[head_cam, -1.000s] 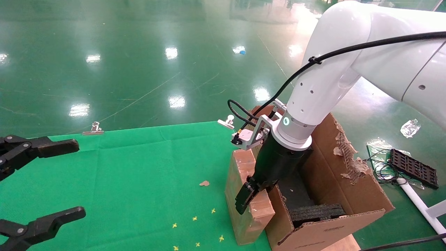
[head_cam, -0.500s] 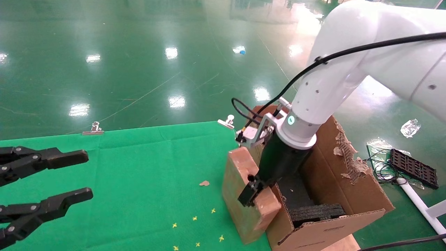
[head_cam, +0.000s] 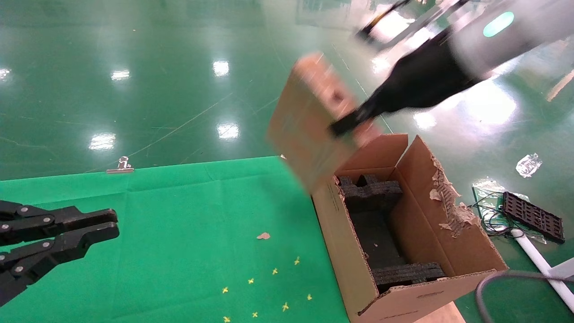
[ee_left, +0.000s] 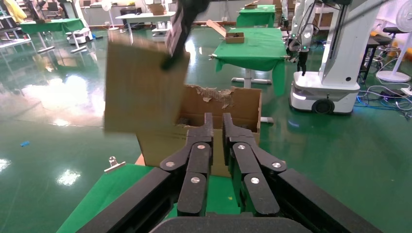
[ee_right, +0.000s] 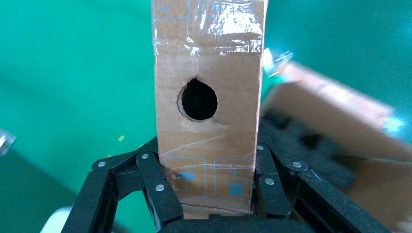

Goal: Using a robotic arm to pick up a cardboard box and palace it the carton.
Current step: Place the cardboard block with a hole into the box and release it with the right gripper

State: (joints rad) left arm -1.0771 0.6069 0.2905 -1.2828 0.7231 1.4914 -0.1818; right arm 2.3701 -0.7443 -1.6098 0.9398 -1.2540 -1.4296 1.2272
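My right gripper (head_cam: 347,127) is shut on the small taped cardboard box (head_cam: 309,121) and holds it in the air, tilted, above the far left corner of the carton (head_cam: 341,251). In the right wrist view the fingers (ee_right: 160,189) clamp both wide faces of the box (ee_right: 209,58), its round hole facing the camera. The carton stands open at the table's right edge, flaps up, with black foam blocks (head_cam: 372,193) inside. My left gripper (head_cam: 114,224) is shut and empty at the table's left; its wrist view (ee_left: 217,121) shows the box (ee_left: 141,92) and carton (ee_left: 243,104) ahead.
The green cloth table (head_cam: 179,215) bears a cardboard scrap (head_cam: 263,235) and small yellow marks. A metal clip (head_cam: 120,167) sits on its far edge. On the floor to the right lie a black tray (head_cam: 531,215), cables and crumpled plastic (head_cam: 527,163).
My right arm has lifted the cardboard box from the table beside the carton up and away into the air. My left gripper's fingers have closed.
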